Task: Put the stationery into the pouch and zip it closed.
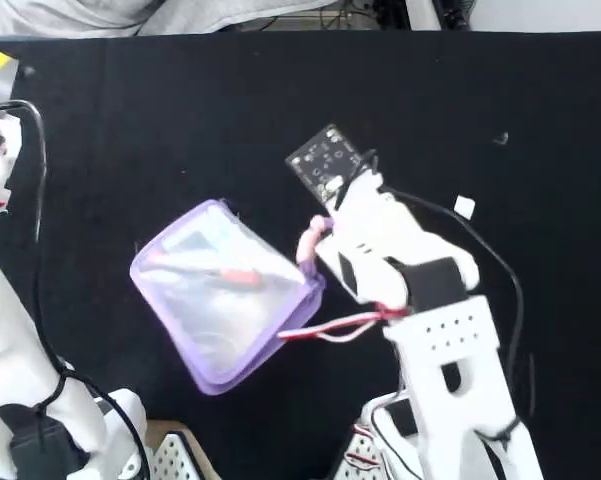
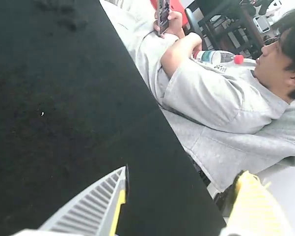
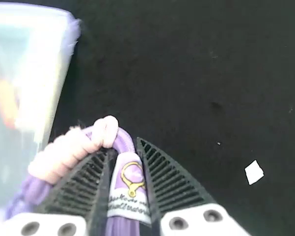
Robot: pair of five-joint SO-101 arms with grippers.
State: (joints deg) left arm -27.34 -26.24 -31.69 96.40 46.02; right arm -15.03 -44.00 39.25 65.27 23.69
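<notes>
A clear pouch (image 1: pixel 220 300) with purple trim lies tilted on the black table (image 1: pixel 160 110), left of centre. An orange-red pen (image 1: pixel 235 276) shows inside it, along with other pale items I cannot make out. My right gripper (image 3: pixel 123 150) is at the pouch's right corner, shut on the purple zipper tag (image 3: pixel 129 189), just behind its knotted pink cord (image 3: pixel 73 147). In the high view that gripper (image 1: pixel 318 248) sits at the pink cord (image 1: pixel 307 245). My left gripper (image 2: pixel 179 211) stands open over the far left table edge, holding nothing.
A small white scrap (image 1: pixel 464 208) lies on the table right of the right arm (image 3: pixel 254 172). Red and white cables (image 1: pixel 330 328) trail from that arm near the pouch. The left arm's base (image 1: pixel 20 400) fills the near left corner. A seated person (image 2: pixel 221 93) is beyond the table edge.
</notes>
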